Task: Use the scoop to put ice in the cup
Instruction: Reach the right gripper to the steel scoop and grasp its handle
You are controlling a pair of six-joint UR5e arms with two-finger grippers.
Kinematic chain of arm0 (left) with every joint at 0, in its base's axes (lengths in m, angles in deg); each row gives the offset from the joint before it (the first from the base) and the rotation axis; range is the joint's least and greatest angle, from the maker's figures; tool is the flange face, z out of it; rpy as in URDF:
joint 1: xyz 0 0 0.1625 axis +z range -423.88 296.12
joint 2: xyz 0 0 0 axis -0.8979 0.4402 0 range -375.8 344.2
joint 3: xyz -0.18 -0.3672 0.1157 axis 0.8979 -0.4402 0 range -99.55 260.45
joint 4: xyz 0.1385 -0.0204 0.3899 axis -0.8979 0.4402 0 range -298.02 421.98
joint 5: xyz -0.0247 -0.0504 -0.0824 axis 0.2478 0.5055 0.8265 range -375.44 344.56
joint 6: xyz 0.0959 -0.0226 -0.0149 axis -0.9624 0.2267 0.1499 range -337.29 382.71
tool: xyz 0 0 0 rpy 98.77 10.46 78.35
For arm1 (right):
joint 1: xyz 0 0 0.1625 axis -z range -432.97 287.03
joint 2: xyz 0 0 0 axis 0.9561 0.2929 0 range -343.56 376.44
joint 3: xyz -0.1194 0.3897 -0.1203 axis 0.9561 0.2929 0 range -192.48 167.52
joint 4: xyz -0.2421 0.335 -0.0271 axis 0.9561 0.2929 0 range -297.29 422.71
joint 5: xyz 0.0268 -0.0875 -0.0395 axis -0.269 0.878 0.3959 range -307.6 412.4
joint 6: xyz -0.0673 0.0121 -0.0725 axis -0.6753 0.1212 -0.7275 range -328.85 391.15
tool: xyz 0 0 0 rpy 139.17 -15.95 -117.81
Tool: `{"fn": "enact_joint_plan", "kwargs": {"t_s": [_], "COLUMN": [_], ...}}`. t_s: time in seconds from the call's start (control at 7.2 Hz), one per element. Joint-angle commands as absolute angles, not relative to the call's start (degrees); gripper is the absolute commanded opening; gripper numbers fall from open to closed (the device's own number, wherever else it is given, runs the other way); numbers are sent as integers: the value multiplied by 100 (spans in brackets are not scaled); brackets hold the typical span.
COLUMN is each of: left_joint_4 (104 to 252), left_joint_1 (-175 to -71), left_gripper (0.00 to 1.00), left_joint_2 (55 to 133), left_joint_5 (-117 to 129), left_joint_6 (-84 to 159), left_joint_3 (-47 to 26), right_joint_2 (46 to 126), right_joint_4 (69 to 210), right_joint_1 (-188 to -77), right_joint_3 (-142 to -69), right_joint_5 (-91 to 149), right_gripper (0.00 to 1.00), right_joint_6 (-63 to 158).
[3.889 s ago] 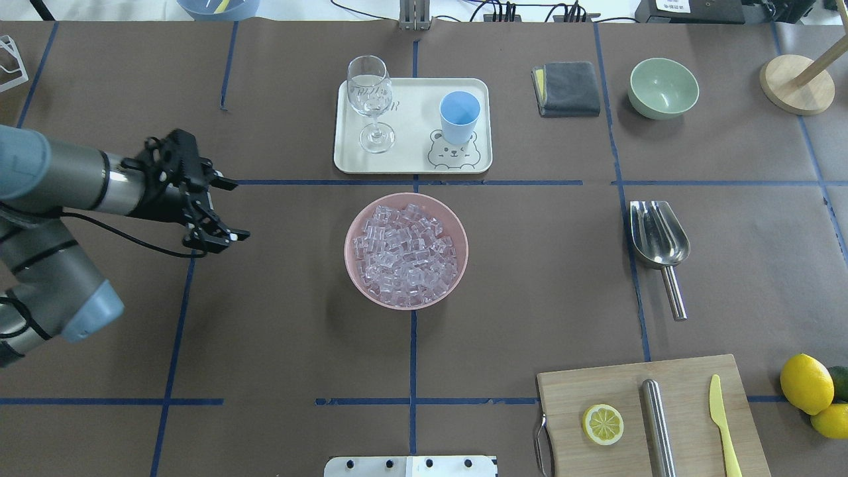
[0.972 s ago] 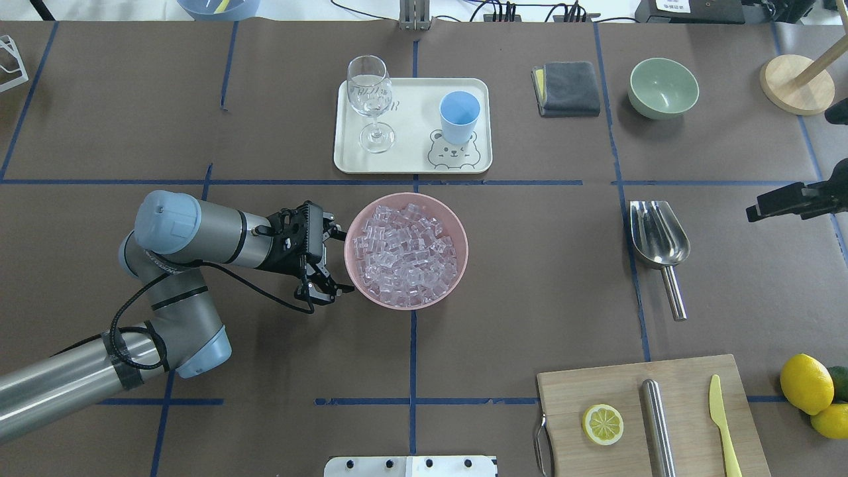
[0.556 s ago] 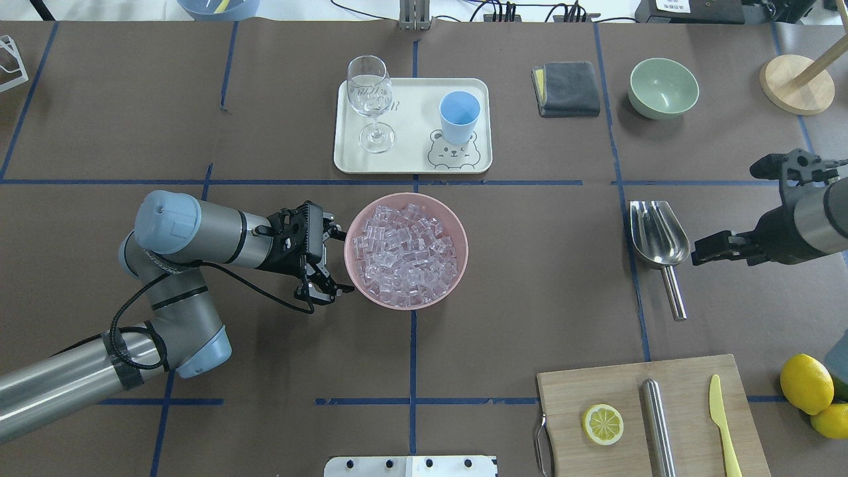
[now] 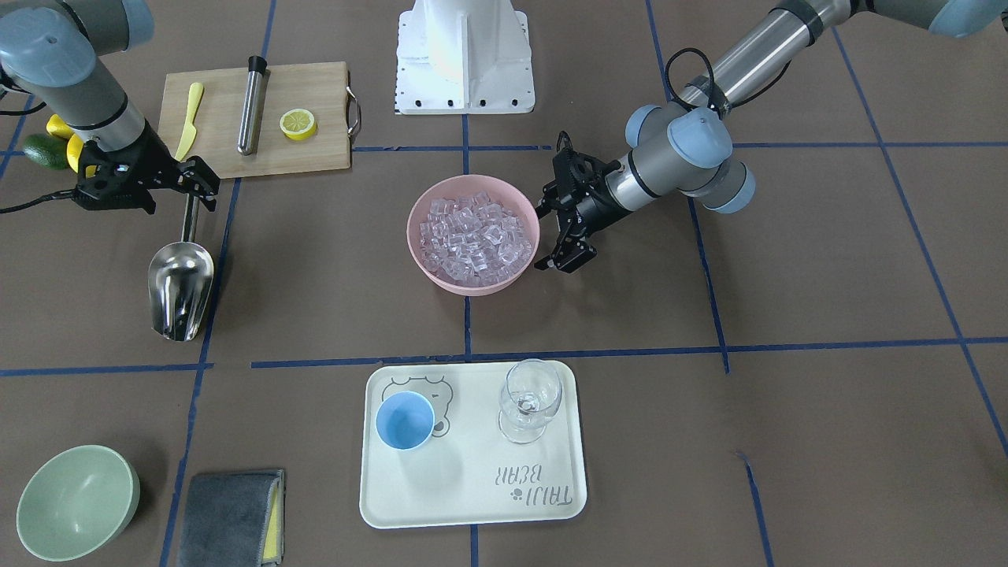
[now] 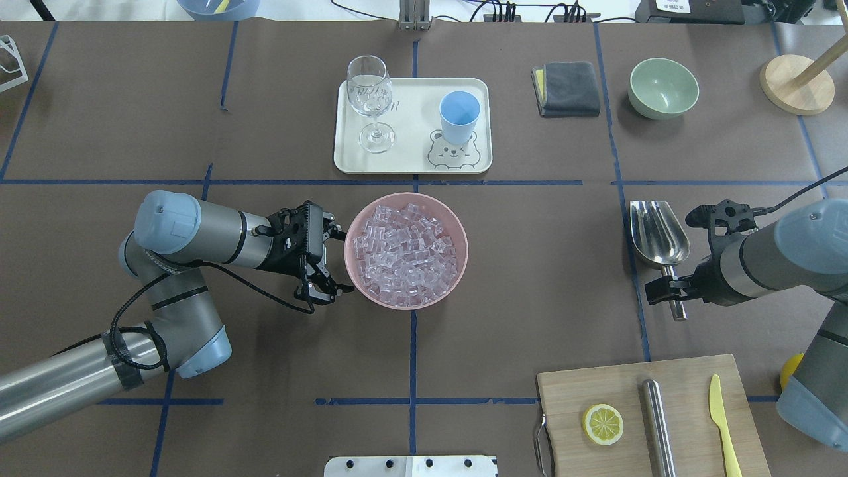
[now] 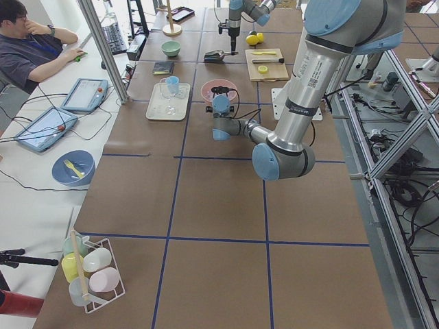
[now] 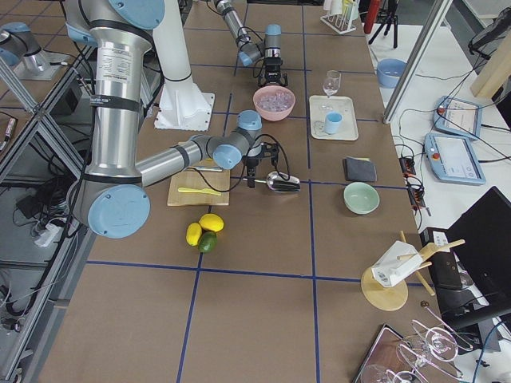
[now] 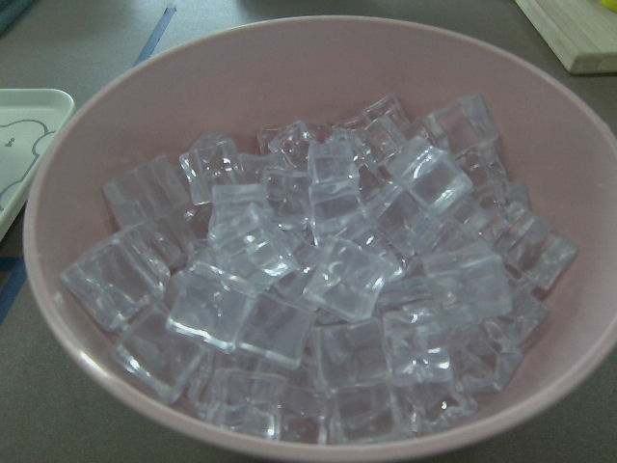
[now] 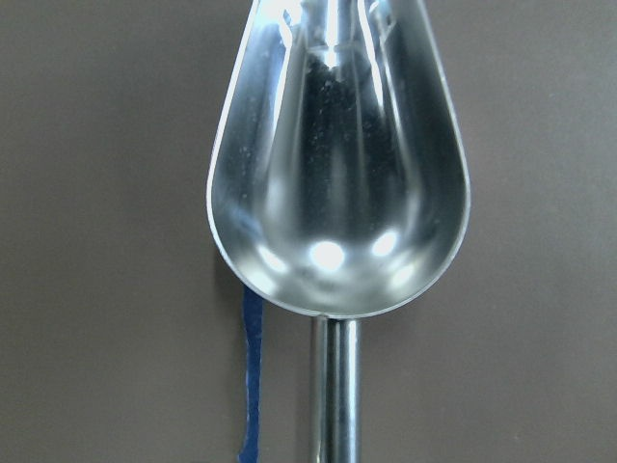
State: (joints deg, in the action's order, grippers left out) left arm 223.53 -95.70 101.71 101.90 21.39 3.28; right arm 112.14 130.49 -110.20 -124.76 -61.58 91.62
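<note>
1. The right gripper (image 5: 676, 255) hangs low over the scoop (image 5: 658, 233) with its jaws spread wide, gripping nothing; one finger crosses above the thin handle.
2. The scoop lies flat on the table (image 5: 530, 278), and its bowl is empty.
3. The left gripper (image 5: 333, 262) is also wide open and empty, just beside the pink bowl (image 5: 407, 195) heaped with ice (image 5: 405, 255).
4. The cup (image 5: 460, 114) stands upright on the tray (image 5: 411, 159).

ice (image 5: 406, 255) heaped in pink bowl (image 5: 464, 265) | cup (image 5: 460, 116) upright, empty, on tray (image 5: 414, 132) | scoop (image 5: 657, 235) lying flat, empty
</note>
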Motion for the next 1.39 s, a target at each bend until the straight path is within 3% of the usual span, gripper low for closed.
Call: {"fn": "enact_joint_plan", "kwargs": {"t_s": [0.0,0.14,0.42,1.25], "left_joint_4": [22353,22353,22353,22361], "left_joint_1": [-9570,-9570,-9561,-9570], "left_gripper": [100,100,100,100], "left_joint_2": [10171,10171,10171,10171], "left_joint_5": [10181,10189,10189,10189], "left_joint_6": [2139,2139,2139,2139], "left_joint_3": [328,328,328,328], "right_joint_2": [11163,11163,11163,11180], "right_joint_4": [13056,13065,13073,13126], "right_joint_1": [-10927,-10927,-10927,-11023], "right_joint_3": [-12366,-12340,-12339,-12629], "right_joint_5": [-6116,-6116,-6151,-6204], "right_gripper": [82,64,0,0], "right_joint_6": [9162,9162,9136,9031]}}
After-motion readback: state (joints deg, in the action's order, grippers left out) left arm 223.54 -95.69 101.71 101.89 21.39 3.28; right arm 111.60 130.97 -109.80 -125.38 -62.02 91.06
